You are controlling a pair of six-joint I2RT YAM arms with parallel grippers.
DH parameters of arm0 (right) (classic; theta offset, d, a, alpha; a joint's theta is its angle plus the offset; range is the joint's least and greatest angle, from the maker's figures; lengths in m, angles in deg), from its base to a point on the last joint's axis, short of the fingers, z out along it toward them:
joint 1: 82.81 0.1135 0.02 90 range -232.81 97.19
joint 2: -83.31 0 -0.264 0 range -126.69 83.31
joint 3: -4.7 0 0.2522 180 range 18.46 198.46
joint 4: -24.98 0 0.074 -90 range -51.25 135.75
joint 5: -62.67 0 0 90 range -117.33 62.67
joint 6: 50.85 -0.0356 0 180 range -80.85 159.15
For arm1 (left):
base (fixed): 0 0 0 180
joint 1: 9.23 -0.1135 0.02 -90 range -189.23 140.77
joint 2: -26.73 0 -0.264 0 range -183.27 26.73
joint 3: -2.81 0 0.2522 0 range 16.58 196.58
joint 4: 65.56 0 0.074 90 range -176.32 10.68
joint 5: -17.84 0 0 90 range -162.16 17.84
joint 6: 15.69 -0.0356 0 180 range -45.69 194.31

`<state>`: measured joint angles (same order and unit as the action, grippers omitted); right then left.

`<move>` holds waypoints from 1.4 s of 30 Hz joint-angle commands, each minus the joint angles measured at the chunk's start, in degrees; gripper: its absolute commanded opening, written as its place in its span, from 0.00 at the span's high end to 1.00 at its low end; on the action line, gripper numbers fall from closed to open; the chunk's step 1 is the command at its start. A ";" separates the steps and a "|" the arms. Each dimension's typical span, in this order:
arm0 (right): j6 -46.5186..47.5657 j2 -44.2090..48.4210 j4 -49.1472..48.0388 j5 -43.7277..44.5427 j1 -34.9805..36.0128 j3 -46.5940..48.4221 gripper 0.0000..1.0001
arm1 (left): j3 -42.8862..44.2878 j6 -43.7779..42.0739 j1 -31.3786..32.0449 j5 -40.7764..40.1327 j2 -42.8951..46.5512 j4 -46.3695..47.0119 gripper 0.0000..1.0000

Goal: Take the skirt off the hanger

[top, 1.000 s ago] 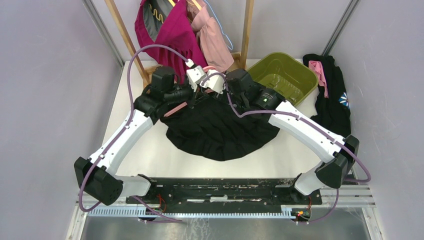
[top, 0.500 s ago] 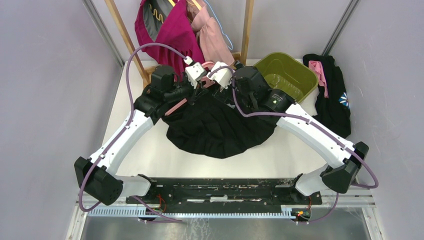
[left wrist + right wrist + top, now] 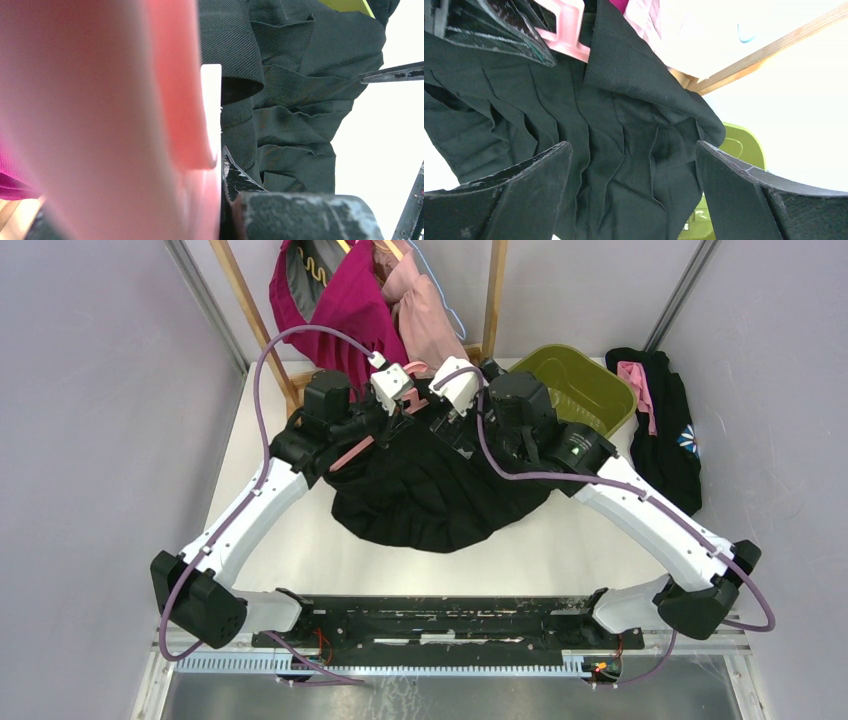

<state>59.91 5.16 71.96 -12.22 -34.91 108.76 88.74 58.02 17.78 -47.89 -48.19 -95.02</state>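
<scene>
The black pleated skirt (image 3: 430,490) lies spread on the table, its waist end raised at the pink hanger (image 3: 372,438). My left gripper (image 3: 398,405) is shut on the hanger (image 3: 100,125), which fills the left of its wrist view, with skirt folds (image 3: 295,100) just beyond. My right gripper (image 3: 455,425) stands open right beside it, over the skirt's waist. In the right wrist view both fingers (image 3: 524,195) spread wide apart with skirt cloth (image 3: 624,150) behind the gap and nothing pinched. The hanger (image 3: 566,30) shows at top left.
A wooden rack (image 3: 493,300) at the back carries a magenta garment (image 3: 340,300) and a pale pink one (image 3: 430,325). A green bin (image 3: 565,390) sits back right. A heap of black clothing (image 3: 660,430) lies at the right edge.
My right gripper has opened wide and risen a little, still beside the left gripper. The left gripper keeps its hold on the hanger. The skirt has shifted slightly.
</scene>
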 commanded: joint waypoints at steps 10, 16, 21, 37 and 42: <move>-4.88 -7.94 -8.01 -5.00 0.09 4.03 0.07 | 2.00 0.37 -0.19 0.38 0.65 4.29 0.97; -4.03 -10.53 -9.04 -0.95 -0.29 5.12 0.23 | 1.70 -0.01 -0.21 0.21 1.95 3.37 0.97; -5.64 -12.08 -8.77 1.93 -2.15 6.20 0.56 | 1.43 -0.21 -0.20 -0.14 3.03 3.00 0.97; -8.49 -4.03 -14.42 5.99 -5.63 2.00 0.99 | 0.59 -0.42 -0.16 -0.71 2.89 2.96 0.97; -8.71 -4.50 -10.15 -0.66 -5.78 2.66 0.57 | 1.71 -0.19 -0.25 -0.42 2.21 2.75 0.97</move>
<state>51.93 -0.04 61.62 -8.61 -40.57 110.80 88.61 58.17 17.51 -48.59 -47.68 -96.73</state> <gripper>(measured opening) 0.265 0.099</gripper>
